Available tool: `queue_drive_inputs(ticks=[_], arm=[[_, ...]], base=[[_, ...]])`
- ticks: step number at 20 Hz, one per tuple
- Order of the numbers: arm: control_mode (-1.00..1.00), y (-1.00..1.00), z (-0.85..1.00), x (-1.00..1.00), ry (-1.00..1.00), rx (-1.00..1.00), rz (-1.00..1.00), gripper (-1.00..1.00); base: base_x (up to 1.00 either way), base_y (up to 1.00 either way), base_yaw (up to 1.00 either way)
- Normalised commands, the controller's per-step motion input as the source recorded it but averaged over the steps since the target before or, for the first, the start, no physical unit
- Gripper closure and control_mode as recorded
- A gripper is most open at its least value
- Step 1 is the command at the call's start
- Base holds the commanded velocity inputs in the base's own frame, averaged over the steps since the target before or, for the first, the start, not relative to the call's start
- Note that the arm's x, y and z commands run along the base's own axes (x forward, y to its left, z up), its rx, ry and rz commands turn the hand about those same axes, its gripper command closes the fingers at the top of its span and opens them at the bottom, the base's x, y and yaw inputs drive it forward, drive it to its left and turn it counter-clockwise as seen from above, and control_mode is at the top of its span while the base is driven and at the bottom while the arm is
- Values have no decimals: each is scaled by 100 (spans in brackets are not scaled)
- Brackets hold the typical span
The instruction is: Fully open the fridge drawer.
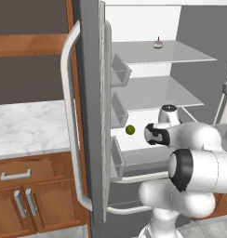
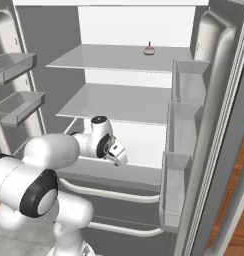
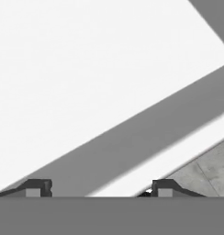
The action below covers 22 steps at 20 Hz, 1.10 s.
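Note:
The fridge drawer (image 1: 139,157) (image 2: 125,175) spans the fridge's width below the glass shelves, with a pale grey front panel and a white inside floor (image 3: 77,92). A white curved handle bar (image 2: 111,194) (image 1: 139,177) runs just below its front. My gripper (image 2: 120,156) (image 3: 102,188) hangs tilted down over the drawer's front edge and is open, with nothing between its fingers. In the hand view the grey front panel (image 3: 132,142) crosses diagonally just beyond the fingertips. In the left base view my hand (image 1: 155,135) points into the drawer.
A small green fruit (image 1: 130,129) lies in the drawer at its left. A small bulb (image 1: 157,44) (image 2: 149,50) sits on the top glass shelf. Open fridge doors with bins flank the opening at left (image 1: 90,116) and right (image 2: 219,125). Wooden cabinets (image 1: 27,195) stand further left.

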Motion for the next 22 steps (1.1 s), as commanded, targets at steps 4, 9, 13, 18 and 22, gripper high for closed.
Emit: queue_drive_inputs(ticks=[4,9,13,18,22], arm=[[-100,-63,-32,-100,0,0,0,-100],[-100,-60,-22,-100,0,0,0,-100],[-100,-59,-6,-100,-1,5,0,-100],[-100,-30,58,-94,-28,22,-2,-100],[-100,-12,100,-63,-51,37,-4,-100]], base=[[0,0,0],[0,0,0],[0,0,0],[0,0,0],[0,0,0]])
